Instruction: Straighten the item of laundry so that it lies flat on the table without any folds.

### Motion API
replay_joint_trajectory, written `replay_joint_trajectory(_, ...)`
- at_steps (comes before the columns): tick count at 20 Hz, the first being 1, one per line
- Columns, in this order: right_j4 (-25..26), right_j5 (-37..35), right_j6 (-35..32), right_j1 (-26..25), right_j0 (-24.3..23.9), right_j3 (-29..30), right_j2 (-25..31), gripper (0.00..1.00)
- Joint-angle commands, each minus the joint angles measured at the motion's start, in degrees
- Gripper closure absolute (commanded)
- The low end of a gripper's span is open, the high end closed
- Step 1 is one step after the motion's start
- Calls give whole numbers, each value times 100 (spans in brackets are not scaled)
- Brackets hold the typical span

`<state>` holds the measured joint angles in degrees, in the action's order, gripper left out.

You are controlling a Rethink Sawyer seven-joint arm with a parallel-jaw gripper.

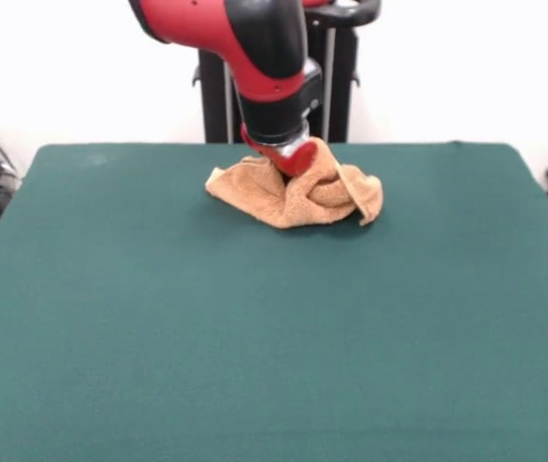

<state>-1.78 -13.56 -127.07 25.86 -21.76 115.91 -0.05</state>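
Spreading wide on every side of the jaws, the green table (254,346) carries a rumpled towel (298,197), bunched directly beneath them near the table's far edge. The towel's long axis runs side to side, with more cloth heaped to the picture's right of the red wrist (293,154). Pressed into the folds, the jaws are hidden; their state cannot be told.

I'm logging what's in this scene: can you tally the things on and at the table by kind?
Towels: 1, the rumpled orange-tan towel
Tables: 1, the green table
Robot arms: 1, the red and black arm, its gripper down in the towel
Total: 3
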Motion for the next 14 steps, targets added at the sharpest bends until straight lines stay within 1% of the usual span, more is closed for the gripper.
replay_joint_trajectory(1,390,3575,-985,-780,628,-1153,644,100)
replay_joint_trajectory(3,276,3865,-1127,-852,864,-1256,416,100)
replay_joint_trajectory(5,361,4244,-1188,-921,850,-1294,451,100)
replay_joint_trajectory(6,343,4487,-1231,-929,918,-1298,387,100)
replay_joint_trajectory(7,347,4558,-1267,-905,917,-1287,409,100)
replay_joint_trajectory(8,305,4718,-1271,-896,1024,-1295,307,100)
replay_joint_trajectory(11,39,5467,-1314,-1040,1323,-1380,40,100)
replay_joint_trajectory(14,-555,6165,-1179,-1304,1778,-1522,-412,100)
